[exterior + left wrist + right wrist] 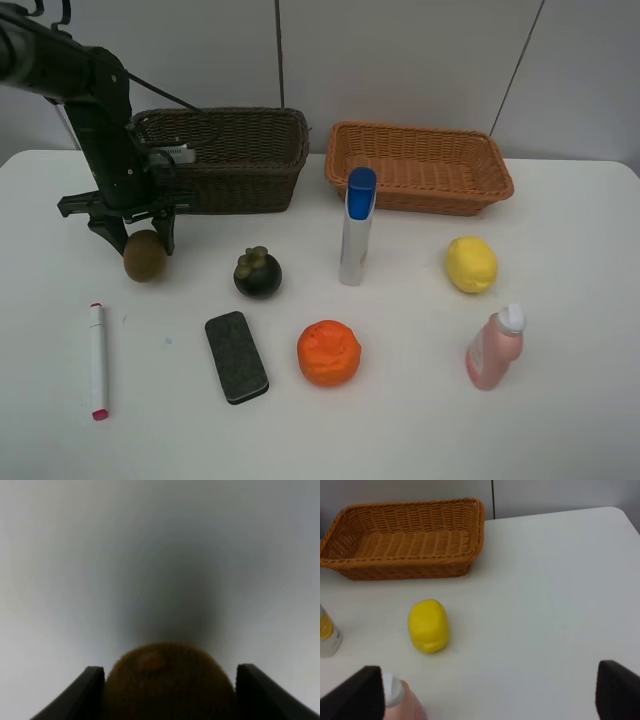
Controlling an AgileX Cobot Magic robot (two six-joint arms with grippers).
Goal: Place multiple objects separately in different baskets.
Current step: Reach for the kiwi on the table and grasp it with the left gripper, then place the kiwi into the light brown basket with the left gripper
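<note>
From the high camera, taking the white table [560, 420] as a dial with twelve at its far edge, the dark brown tall-sided wicker basket [240, 180] sits at eleven o'clock and the shallower orange-tan wicker basket [430, 128] at one o'clock. The left gripper [142, 245] points down at nine o'clock, just in front of the dark basket, one black finger on each side of the brown fuzzy oval kiwi [145, 260], which is held just off the table. Near the centre stand the dark round mangosteen [258, 273] and the upright white tube with a blue cap [355, 235]. The yellow lemon [471, 264] lies at three o'clock, and the pink bottle with a white cap [493, 350] at four. The lumpy orange [329, 353] is at six, the black felt eraser [237, 356] at seven, and the white marker with a red tip [98, 360] at eight.

The left wrist view shows the kiwi [167, 685] filling the gap between the black fingers [85, 695]; the left gripper [169, 667] is closed on it, partly narrowed.

In the right wrist view the right gripper [490, 680] stands wide with nothing between its fingers [365, 690]. The lemon [428, 626] lies between them and the orange-tan basket [410, 505]; the bottle's cap [395, 690] is just beside one finger, and the tube's [327, 637] base shows at the edge.
</note>
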